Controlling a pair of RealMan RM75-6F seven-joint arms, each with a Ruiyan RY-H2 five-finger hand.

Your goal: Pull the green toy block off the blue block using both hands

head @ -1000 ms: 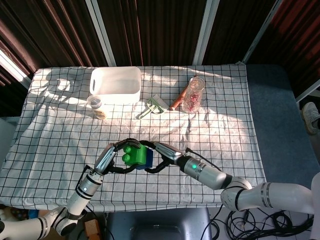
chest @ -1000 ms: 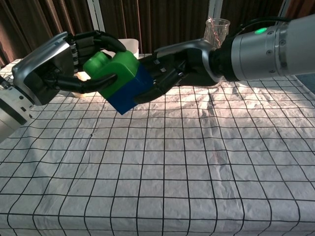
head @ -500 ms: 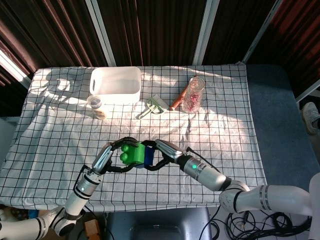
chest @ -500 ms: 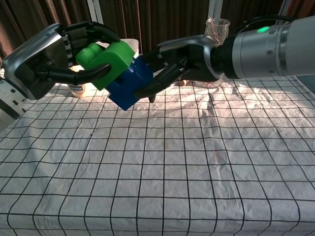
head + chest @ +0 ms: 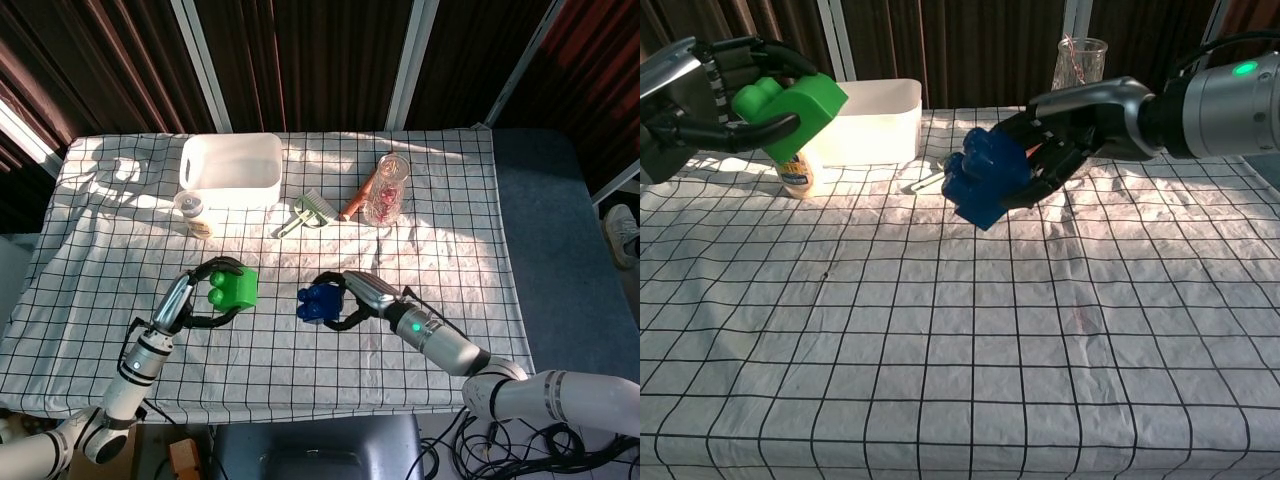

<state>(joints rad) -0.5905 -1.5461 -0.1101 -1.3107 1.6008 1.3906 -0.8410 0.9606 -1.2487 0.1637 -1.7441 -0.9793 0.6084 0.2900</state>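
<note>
Green toy block [image 5: 790, 108] is gripped by the left hand [image 5: 700, 95], raised above the checked tablecloth [image 5: 940, 350]. The blue block [image 5: 985, 175] is clasped in the right hand [image 5: 1065, 140], well apart from it. A white tub [image 5: 230, 168] is seen behind.

Odds and ends at the far side of the checked cloth [image 5: 450, 200]

A white tub [image 5: 231, 168], small bottle [image 5: 194, 213], green brush [image 5: 306, 212] and a glass jar [image 5: 386, 188] standing upright.
</note>
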